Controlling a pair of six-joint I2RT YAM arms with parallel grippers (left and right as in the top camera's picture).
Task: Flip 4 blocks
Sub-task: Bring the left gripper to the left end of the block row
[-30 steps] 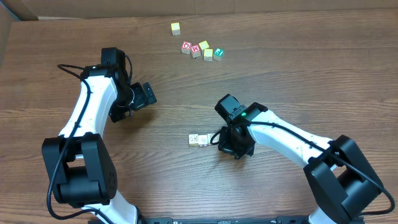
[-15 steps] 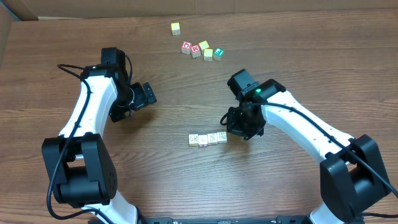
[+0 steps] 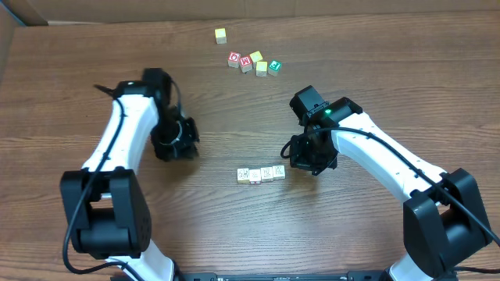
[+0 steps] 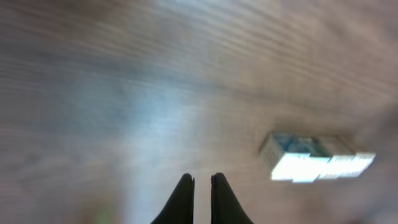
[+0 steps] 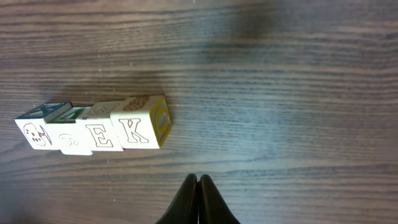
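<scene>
Four pale blocks (image 3: pixel 261 173) lie in a tight row at the table's middle front. The right wrist view shows the row of blocks (image 5: pixel 93 129) at left, with "E" and "K" faces toward the camera and a yellow side on the right end. My right gripper (image 3: pixel 291 156) is shut and empty, just right of and behind the row; its fingertips (image 5: pixel 198 179) are pressed together over bare wood. My left gripper (image 3: pixel 186 144) hangs left of the row and well apart from it. In its blurred wrist view that left gripper (image 4: pixel 201 179) is shut and empty, the blocks (image 4: pixel 317 158) off to the right.
A loose group of other cubes sits at the back: a yellow one (image 3: pixel 221 35) alone, then red-lettered cubes (image 3: pixel 240 61), yellow cubes (image 3: pixel 258 62) and a green-marked cube (image 3: pixel 274 67). The rest of the surface is brown wood-grain table (image 3: pixel 375 62).
My left arm swung down and right toward the table's middle, and its gripper closed. My right arm lifted back off the row, uncovering its two right blocks, then held almost still.
</scene>
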